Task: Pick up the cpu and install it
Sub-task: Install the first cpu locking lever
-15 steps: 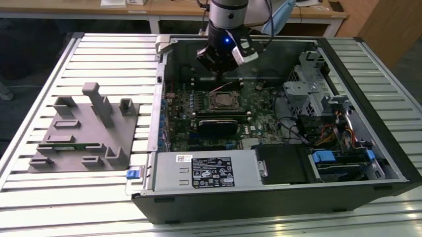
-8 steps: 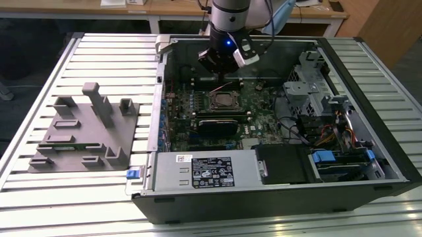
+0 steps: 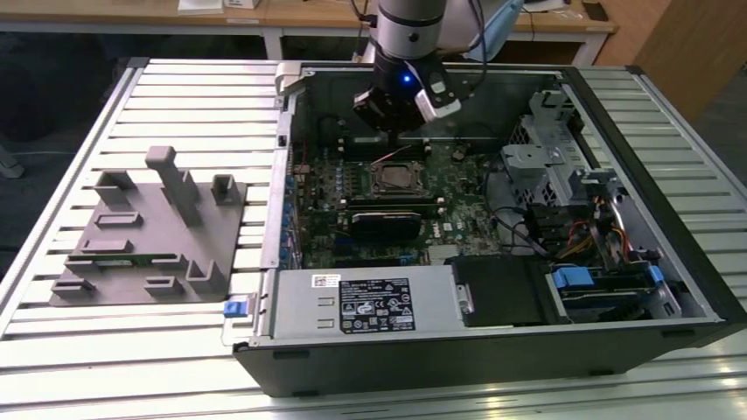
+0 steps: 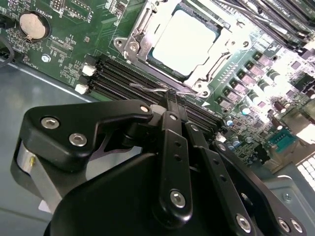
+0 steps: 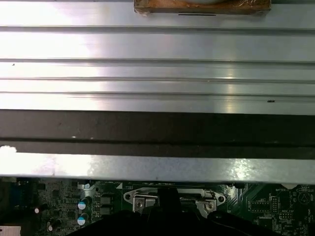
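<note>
The cpu (image 4: 184,42) lies flat in its socket on the green board (image 4: 59,59). The gripper (image 4: 170,98) hangs just beside it, pressed together and holding nothing.

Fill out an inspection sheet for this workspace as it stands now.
Surface: slatted metal table bearing an open computer case.
Job's things: the cpu lies flat in the motherboard socket, its metal frame around it; in the exterior view the socket sits mid-board.
Clutter: grey fixture plate with upright blocks, on the exterior view's left of the case.
Grippers: the tool hangs over the board beside the socket, fingers together, holding nothing.
Cables: coloured wire bundle by the drive bays.
Surroundings: wooden desks behind the table.
</note>
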`<move>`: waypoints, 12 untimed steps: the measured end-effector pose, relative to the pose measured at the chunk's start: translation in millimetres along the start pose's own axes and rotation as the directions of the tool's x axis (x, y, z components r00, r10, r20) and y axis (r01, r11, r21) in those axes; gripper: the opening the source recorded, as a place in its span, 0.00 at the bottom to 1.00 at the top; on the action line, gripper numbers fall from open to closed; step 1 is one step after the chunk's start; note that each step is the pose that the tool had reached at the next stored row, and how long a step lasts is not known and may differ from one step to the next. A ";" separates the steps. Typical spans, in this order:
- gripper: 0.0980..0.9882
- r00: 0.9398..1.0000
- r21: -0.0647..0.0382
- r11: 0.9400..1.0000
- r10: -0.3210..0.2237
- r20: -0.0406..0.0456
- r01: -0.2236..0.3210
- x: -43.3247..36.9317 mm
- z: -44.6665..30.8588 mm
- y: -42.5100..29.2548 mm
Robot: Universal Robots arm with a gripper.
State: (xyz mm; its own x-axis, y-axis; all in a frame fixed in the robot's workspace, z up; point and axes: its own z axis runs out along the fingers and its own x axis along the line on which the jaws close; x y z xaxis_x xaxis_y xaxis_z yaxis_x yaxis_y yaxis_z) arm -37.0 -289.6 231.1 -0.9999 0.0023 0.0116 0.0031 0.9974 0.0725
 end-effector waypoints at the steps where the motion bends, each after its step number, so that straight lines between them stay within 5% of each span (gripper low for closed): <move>1: 0.02 1.000 0.000 1.000 0.000 0.000 0.000 -0.4 0.9 0.3; 12: 0.02 1.000 0.000 1.000 0.000 0.000 0.000 -5.5 8.2 6.2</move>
State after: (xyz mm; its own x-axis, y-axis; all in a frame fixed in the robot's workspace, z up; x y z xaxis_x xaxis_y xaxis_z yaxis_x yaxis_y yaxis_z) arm -31.6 -282.9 223.3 -0.9999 0.0022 0.0114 0.0030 0.9973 0.0727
